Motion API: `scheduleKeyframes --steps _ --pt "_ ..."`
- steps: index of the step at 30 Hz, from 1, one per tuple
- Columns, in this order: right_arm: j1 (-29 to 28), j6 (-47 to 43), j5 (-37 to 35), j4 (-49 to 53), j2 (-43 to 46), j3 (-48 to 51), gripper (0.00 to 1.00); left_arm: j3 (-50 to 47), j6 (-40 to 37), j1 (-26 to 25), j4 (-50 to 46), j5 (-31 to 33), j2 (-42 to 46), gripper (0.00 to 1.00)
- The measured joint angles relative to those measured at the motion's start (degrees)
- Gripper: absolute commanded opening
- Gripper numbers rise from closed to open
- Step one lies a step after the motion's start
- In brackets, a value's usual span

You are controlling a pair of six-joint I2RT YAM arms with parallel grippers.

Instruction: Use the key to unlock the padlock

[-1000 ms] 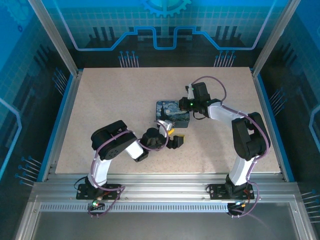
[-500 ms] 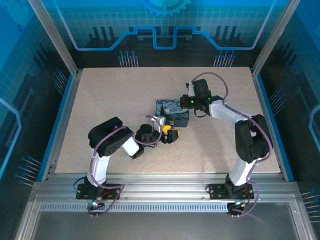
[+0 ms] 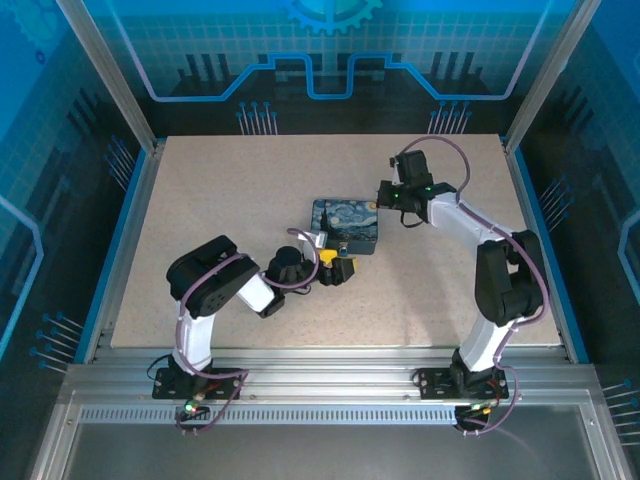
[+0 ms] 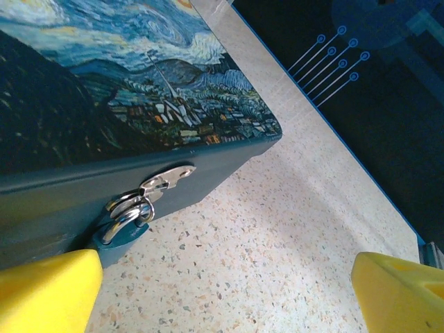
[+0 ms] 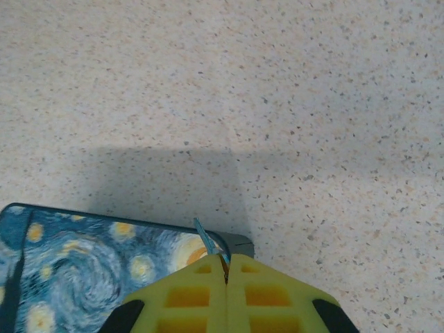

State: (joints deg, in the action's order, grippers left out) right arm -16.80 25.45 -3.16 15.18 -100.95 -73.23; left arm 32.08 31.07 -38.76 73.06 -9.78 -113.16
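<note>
The padlock [image 4: 122, 227], a small teal body with a silver shackle, hangs from the hasp on the front wall of the night-sky box [image 4: 104, 104]. My left gripper [image 4: 222, 298] is open just in front of it. One yellow pad [image 4: 48, 291] sits right under the padlock, and the other pad [image 4: 399, 295] is far to the right. My right gripper [image 5: 227, 262] is shut on the key [image 5: 206, 237], a thin bluish sliver sticking out between the pads. It hovers over the box's corner [image 5: 83, 263]. From above, the box [image 3: 346, 225] lies between the left gripper [image 3: 335, 268] and the right gripper [image 3: 386, 194].
The box stands mid-table on a speckled beige top [image 3: 220, 210]. A blue-lined frame and dark transparent walls [image 3: 130, 200] ring the table. Open tabletop lies to the right of the box in the left wrist view [image 4: 277, 236].
My left gripper has drawn in to the box's front with its elbow swinging left. My right gripper has moved right and back, away from the box's middle towards its far right corner.
</note>
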Motion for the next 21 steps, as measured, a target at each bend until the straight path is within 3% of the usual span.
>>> scheduleKeyframes --steps 9,21 --pt "0.0 0.5 -0.96 0.79 -6.12 -3.17 0.0 0.42 -4.61 -2.19 -4.07 4.57 0.39 0.99" --pt "-0.33 2.69 0.44 -1.14 -10.16 -5.01 0.0 3.63 -11.98 -5.84 -5.79 11.96 -1.79 0.99"
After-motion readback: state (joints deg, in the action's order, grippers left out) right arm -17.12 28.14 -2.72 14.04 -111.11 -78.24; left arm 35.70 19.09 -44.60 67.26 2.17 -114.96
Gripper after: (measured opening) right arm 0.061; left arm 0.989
